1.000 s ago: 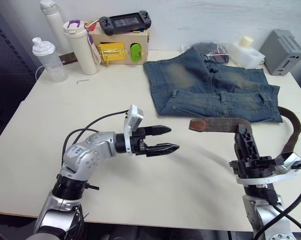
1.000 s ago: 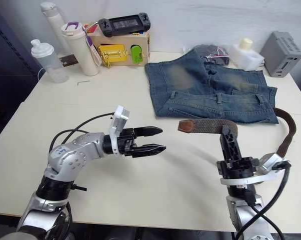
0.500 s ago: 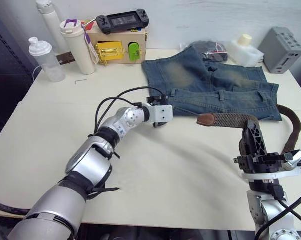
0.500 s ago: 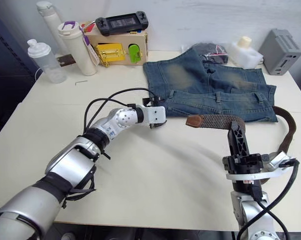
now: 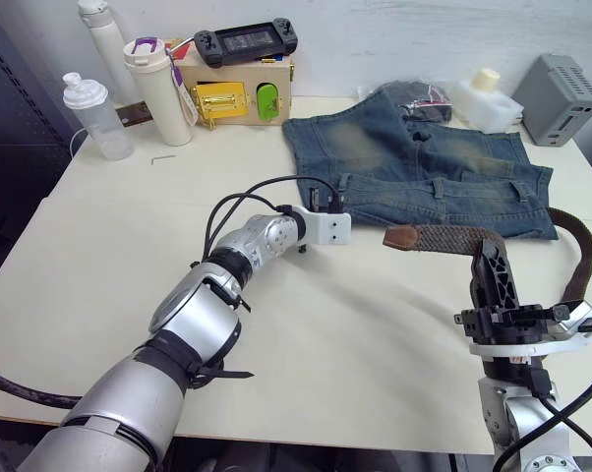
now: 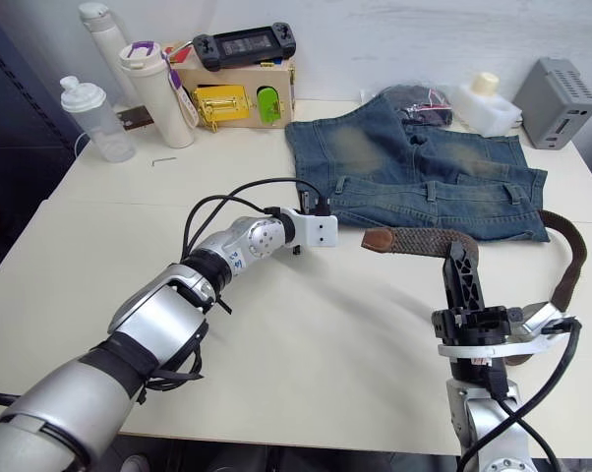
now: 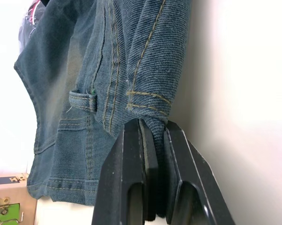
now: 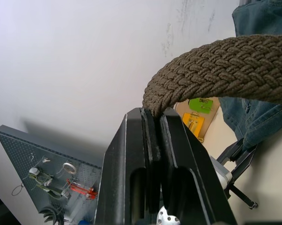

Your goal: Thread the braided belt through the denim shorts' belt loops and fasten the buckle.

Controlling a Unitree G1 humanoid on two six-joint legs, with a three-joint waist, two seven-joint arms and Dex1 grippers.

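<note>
Left hand [image 7: 155,140] on denim shorts [image 5: 424,167] corner; fingertips hidden.

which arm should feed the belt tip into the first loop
Right. The right gripper is already shut on the braided belt, whose leather tip lies just short of the denim shorts. The left gripper is pinching the waistband corner, so it likely suits holding the cloth steady.

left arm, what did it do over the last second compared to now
The left end effector reached forward from mid-table to the near left corner of the denim shorts and shut on the waistband edge there. The right end effector stayed upright, clamped on the braided belt, whose leather tip shifted only slightly. The shorts and the items at the back did not move.
</note>
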